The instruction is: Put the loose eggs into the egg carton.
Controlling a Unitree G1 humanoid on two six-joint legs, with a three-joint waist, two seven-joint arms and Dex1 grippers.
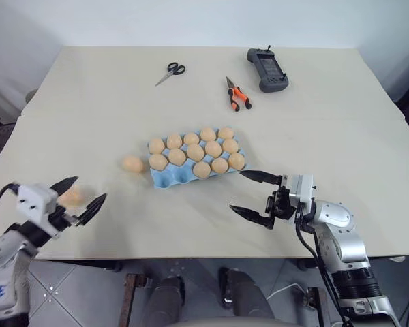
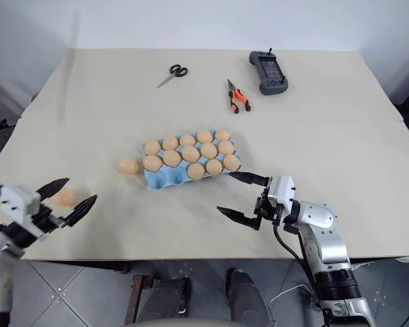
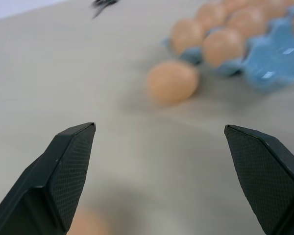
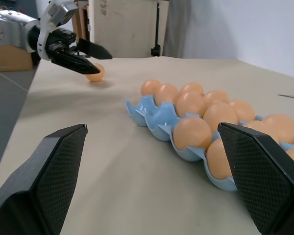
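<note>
Left gripper (image 1: 76, 193) at the near left desk (image 1: 88, 102) edge, jaws released and empty; one loose egg (image 1: 71, 197) lies on the table below them; right gripper (image 1: 250, 193) also released, well apart. Second loose egg (image 1: 131, 163) lies farther, just beside the egg carton (image 1: 174, 176) left end; left arm is nearer both.

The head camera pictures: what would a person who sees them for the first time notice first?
Most striking is the light blue egg carton at the table's middle, nearly full of tan eggs. One loose egg lies just off its left end, and another sits near the table's front left edge below the open fingers of the left gripper. The right gripper hovers open before the carton.
</note>
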